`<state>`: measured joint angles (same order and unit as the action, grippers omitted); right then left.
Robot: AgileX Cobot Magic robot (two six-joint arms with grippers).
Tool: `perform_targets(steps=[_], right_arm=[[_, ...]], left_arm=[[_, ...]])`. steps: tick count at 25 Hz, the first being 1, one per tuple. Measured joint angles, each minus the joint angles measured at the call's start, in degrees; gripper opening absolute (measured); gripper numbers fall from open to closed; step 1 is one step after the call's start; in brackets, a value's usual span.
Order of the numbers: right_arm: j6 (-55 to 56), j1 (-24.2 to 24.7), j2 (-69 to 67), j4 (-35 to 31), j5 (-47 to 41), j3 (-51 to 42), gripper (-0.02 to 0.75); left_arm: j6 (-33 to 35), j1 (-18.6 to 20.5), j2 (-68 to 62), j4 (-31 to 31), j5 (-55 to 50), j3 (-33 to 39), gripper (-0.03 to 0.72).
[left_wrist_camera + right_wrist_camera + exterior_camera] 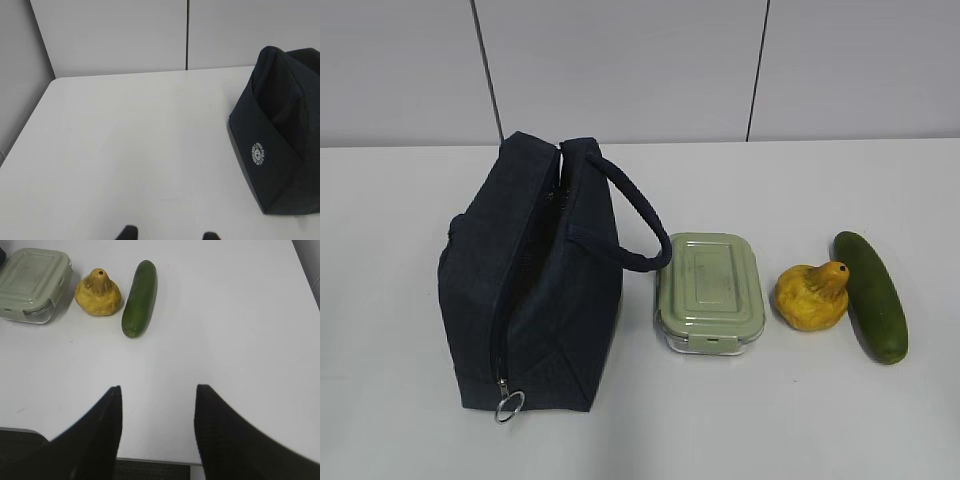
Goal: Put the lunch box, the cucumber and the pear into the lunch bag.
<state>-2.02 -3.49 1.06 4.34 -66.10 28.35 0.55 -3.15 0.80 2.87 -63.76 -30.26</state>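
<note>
Exterior view shows four things in a row on the white worktop (pixel 790 420). Toward the left edge stands the lunch bag (pixel 535 290), dark navy, upright, its top zipper parted so the inside shows as a dark slit; the metal ring pull (pixel 509 406) hangs at the near end of the zipper, and the thick loop handle (pixel 632 222) arcs over toward the lunch box (pixel 710 292). That box sits just right of the bag, its pale green lid clipped on over a clear base. Right of it lies the pear (pixel 813 294), yellow-orange, with its dark stem tip pointing at the cucumber (pixel 871 295), which lies nearest the right edge and touches or nearly touches the pear.

Right wrist view has the right tool (pixel 157 405) over the near edge of the worktop, its two dark fingers (pixel 97 432) spread wide with nothing between them; the cucumber, pear and lunch box lie well beyond it.

Left wrist view shows only the fingertips of the left tool (pixel 169 235) at the bottom margin, apart and empty, with bare worktop ahead and the bag off to the right.
</note>
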Motion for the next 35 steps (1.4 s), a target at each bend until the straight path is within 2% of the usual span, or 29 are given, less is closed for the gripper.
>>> perform_targets(steps=[26, 31, 35], right_arm=[[0.0, 0.0, 0.0, 0.0, 0.0, 0.0, 0.371], [0.0, 0.0, 0.0, 0.5, 1.0, 0.3, 0.371], [1.4, 0.0, -5.8, 0.7, 4.3, 2.7, 0.371]], left_arm=[[0.0, -0.1, 0.0, 0.0, 0.0, 0.0, 0.241], [0.0, -4.0, -1.5, -0.6, -0.1, -1.2, 0.241], [0.0, -7.0, -11.4, -0.6, 1.3, -6.9, 0.241]])
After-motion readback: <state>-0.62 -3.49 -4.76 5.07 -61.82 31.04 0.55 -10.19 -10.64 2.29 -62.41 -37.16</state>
